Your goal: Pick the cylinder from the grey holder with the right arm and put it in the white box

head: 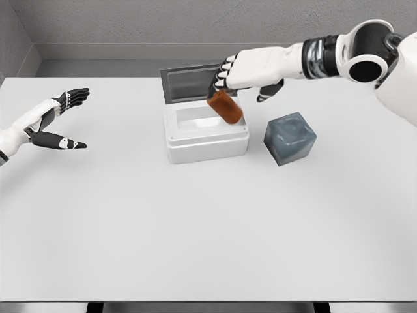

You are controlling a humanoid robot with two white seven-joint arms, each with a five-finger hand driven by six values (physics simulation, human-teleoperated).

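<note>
Head view: the right hand (242,77) reaches in from the desk's far right corner and grasps the short rust-brown cylinder (225,106) by its upper end, fingers curled around it. The cylinder hangs over the right-hand part of the open white plastic box (206,145), which sits near the middle of the desk (195,235) toward its far edge, its grey lid (189,81) propped up behind. Whether the cylinder's lower end already touches the box rim cannot be told.

The squat grey cube-shaped holder (290,137) stands just right of the box, apart from it, and its hollow looks vacant, so I judge the pick to be done and the placing step to be in hand. The next move calls for bringing the cylinder further over the cavity, lowering it and only then loosening the fingers, lest it catch on the right wall.

The cylinder is tilted: its long axis runs from upper left, at the fingers, down to lower right.

The left hand (57,120) hovers by the desk's left edge, fingers spread, holding nothing.
</note>
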